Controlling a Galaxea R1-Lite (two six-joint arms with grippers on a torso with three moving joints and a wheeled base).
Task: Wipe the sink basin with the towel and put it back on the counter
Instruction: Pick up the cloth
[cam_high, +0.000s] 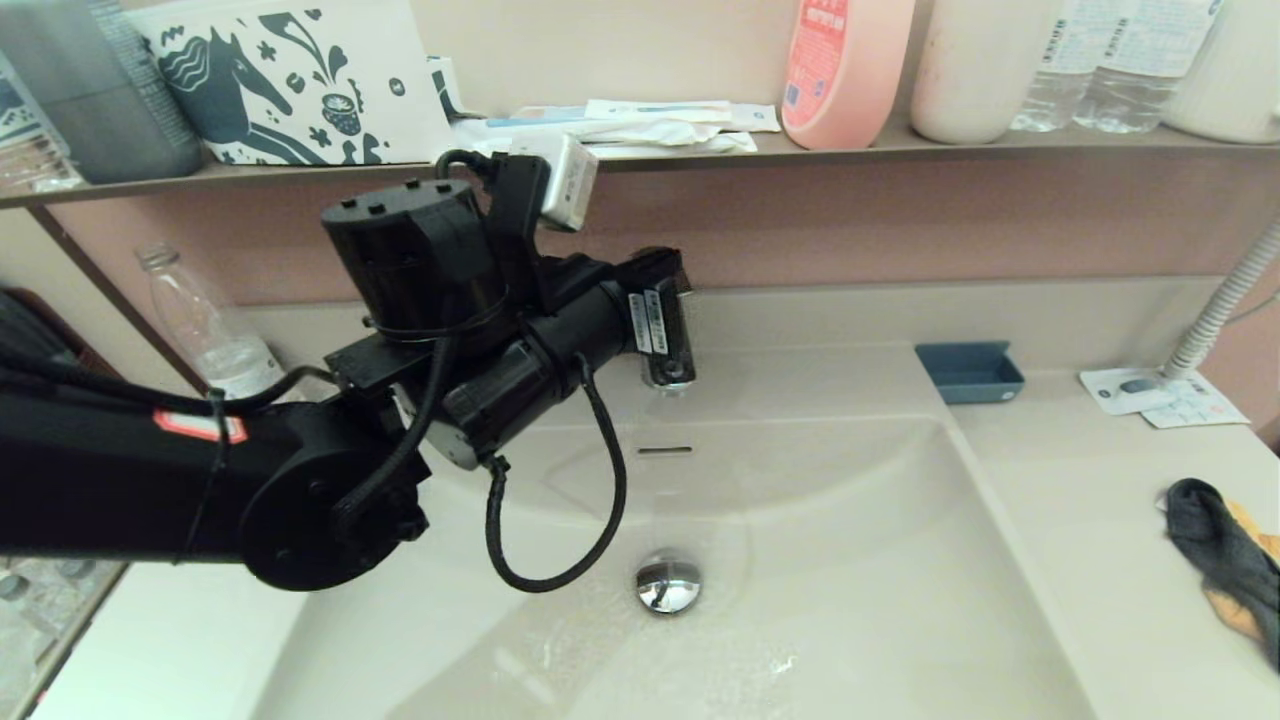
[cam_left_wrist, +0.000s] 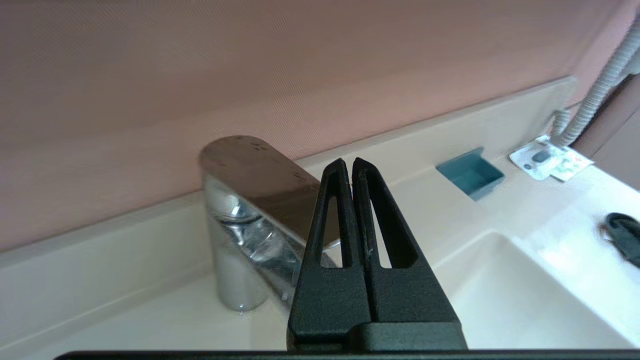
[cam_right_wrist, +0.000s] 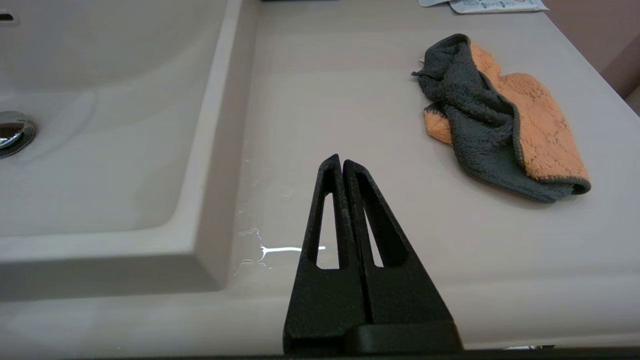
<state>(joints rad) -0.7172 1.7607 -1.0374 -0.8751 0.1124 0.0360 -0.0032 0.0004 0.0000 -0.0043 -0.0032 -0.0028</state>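
Wiping not yet begun. Towel (cam_right_wrist: 500, 117) crumpled on the counter (cam_right_wrist: 350, 90) to the right of the sink basin (cam_high: 850, 560), held by nothing. Left gripper (cam_left_wrist: 352, 167) up at the chrome faucet (cam_left_wrist: 250, 220), fingers pressed together and empty, tips over the flat lever. Right gripper (cam_right_wrist: 342, 165) low over the counter's front edge, likewise closed and empty, well short of the cloth.

Next, by the look of things: reaching the right arm toward the towel, spreading the fingers, pinching a raised fold.

Head view: towel cut off at the frame's right edge; right arm absent. Right wrist view: the whole cloth (grey face folded over orange) plus water streaks beside the basin rim. Left wrist view alone: faucet lever close up.
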